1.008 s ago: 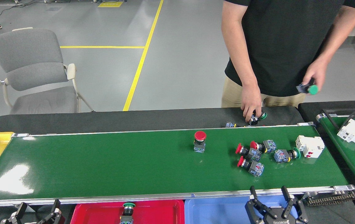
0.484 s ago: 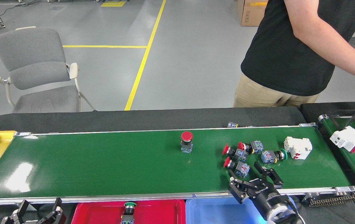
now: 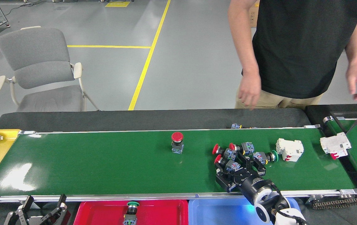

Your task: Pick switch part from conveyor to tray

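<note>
I have my right gripper point(image 3: 240, 165) out over the conveyor point(image 3: 103, 162), its dark fingers spread apart and reaching into the huddle of push-button switches; nothing is clamped yet as far as I can see. The switch part I judge I'm going for, the nearest red-capped switch point(image 3: 226, 164), lies on its side right at the left finger, its red cap pointing away to the jaws' left and its grey-blue contact block toward the gap. Two more red-capped ones sit just beyond the fingertips, touching each other, and a green-capped switch point(image 3: 264, 156) lies just off the right finger, so the space is crowded. These look like small, rigid plastic parts, light enough to skid or roll on the glossy belt if nudged; the round cap would slip, so I'd close across the squarer contact block, where the flat sides give the pads something to bite. A lone upright red switch point(image 3: 177, 142) stands well to the jaws' left, and a white breaker point(image 3: 289, 149) beyond to their right. The red tray point(image 3: 103, 212), already holding one green-capped switch, sits behind and left of the jaws. My left gripper point(image 3: 42, 209) waits low at the near edge, fingers apart.
</note>
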You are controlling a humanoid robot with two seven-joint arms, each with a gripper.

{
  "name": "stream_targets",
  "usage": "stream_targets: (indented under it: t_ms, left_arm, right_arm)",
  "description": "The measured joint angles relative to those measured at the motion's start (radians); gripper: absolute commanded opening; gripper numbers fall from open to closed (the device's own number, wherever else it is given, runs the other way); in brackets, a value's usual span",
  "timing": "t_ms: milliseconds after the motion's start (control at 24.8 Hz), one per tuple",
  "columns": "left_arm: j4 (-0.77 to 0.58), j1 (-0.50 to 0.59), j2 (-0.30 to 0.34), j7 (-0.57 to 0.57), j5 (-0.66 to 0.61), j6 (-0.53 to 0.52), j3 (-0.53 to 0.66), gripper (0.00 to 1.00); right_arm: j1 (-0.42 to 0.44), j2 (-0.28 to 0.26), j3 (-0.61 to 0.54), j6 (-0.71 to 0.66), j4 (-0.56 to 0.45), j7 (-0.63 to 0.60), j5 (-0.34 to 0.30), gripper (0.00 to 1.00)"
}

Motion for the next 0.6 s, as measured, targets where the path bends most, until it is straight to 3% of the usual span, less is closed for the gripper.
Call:
stream_targets:
  t_ms: [40,81,161,202,242,363,605]
  left_arm:
    - [0.000,-0.007,0.000,-0.002,0.000,0.000,-0.004,1.00]
    - [0.000,-0.015,0.000,-0.004,0.000,0.000,-0.010,1.00]
    - [0.000,-0.027,0.000,-0.007,0.000,0.000,-0.027,1.00]
    - [-0.002,-0.031,0.000,-0.009,0.000,-0.002,-0.040,1.00]
    - [-0.003,-0.034,0.000,-0.011,0.000,-0.003,-0.051,1.00]
    - [-0.004,-0.040,0.000,-0.018,0.000,0.000,-0.073,1.00]
    - [-0.005,-0.040,0.000,-0.020,0.000,0.002,-0.076,1.00]
  right_arm:
    - [-0.015,0.010,0.002,0.001,0.020,0.000,0.002,0.96]
    - [-0.032,0.023,0.006,0.003,0.042,0.000,0.005,0.84]
    - [-0.052,0.030,0.032,0.005,0.069,-0.001,0.014,0.43]
    - [-0.058,0.030,0.050,0.006,0.078,-0.002,0.021,0.29]
    - [-0.063,0.030,0.068,0.006,0.086,-0.002,0.026,0.21]
    - [-0.071,0.030,0.090,0.011,0.094,-0.006,0.033,0.05]
    - [-0.073,0.035,0.103,0.013,0.091,-0.006,0.033,0.02]
